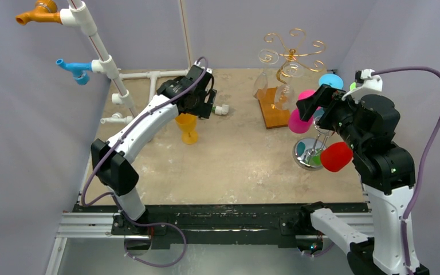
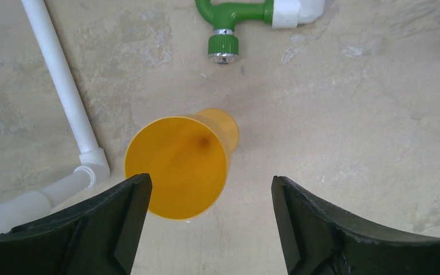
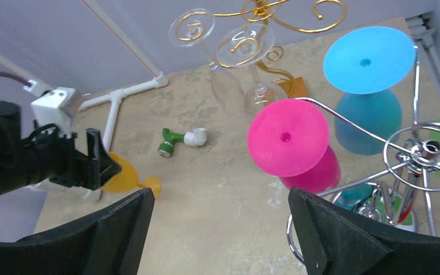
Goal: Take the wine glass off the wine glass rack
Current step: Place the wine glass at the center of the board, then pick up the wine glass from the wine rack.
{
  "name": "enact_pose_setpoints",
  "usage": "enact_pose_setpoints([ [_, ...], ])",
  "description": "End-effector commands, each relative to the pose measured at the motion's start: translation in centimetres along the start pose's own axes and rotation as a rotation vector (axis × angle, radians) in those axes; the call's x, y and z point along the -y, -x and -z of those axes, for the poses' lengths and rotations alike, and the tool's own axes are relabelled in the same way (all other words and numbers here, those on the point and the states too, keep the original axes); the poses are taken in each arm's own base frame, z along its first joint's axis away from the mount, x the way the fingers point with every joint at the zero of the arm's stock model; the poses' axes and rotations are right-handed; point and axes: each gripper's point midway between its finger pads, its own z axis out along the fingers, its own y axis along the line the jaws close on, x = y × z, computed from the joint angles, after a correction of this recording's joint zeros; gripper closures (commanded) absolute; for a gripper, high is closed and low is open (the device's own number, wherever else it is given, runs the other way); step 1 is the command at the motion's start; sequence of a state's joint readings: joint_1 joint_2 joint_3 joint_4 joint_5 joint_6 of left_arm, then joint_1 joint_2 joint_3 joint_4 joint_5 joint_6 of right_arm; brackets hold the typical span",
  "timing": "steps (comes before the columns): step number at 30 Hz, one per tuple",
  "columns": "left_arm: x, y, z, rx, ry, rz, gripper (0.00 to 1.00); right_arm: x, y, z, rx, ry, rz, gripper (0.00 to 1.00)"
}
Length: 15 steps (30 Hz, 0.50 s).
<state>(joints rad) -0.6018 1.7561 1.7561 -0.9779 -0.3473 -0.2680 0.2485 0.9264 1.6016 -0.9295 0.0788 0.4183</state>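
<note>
- L pincer (image 2: 209, 197): jaws apart, clamped on nothing. It hangs over the yellow glass (image 2: 177, 166), which is at lower centre of the L wrist view.
- The yellow glass stands upright on the counter (image 2: 349, 114), centre-left of the top view and well apart from both racks.
- Step, my guess: set-down and let-go, so this glass is off the rack.
- Next, L side: go straight up, no sideways drift. My L finger overlaps the rim in the wrist view and I can't tell if it's touching.
- R pincer (image 3: 220, 217): jaws wide apart and empty, facing the chrome rack (image 3: 429, 152) at right of frame.
- If another glass is wanted, the pink glass (image 3: 289, 143) is nearest. It hangs bowl-down, so it prob. needs sliding out along the wire.
- Hidden: the yellow glass's stem and part of its foot sit under its bowl in the L wrist view.
- Cut off: the chrome rack's right side and a green glass at the frame edge.
- Can't make out how the pink foot sits on the wire.
</note>
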Motion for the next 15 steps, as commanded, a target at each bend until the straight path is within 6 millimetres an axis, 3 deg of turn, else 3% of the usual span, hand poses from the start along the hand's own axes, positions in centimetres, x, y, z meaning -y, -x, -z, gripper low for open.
enact_pose_setpoints([
  [1, 0.7, 5.3, 6.3, 0.247, -0.075, 0.044, 0.17, 2.1, 1.6, 0.9, 0.065, -0.122, 0.032, 0.01],
  [8, 4.0, 6.7, 10.7, 0.375, -0.216, 0.05, 0.04, 4.6, 1.7, -0.7, 0.032, -0.279, 0.09, 0.01],
  [15, 5.2, 6.3, 12.5, 0.409, -0.329, 0.047, 0.0, 5.2, 1.1, -2.7, -0.015, -0.327, 0.105, 0.01],
])
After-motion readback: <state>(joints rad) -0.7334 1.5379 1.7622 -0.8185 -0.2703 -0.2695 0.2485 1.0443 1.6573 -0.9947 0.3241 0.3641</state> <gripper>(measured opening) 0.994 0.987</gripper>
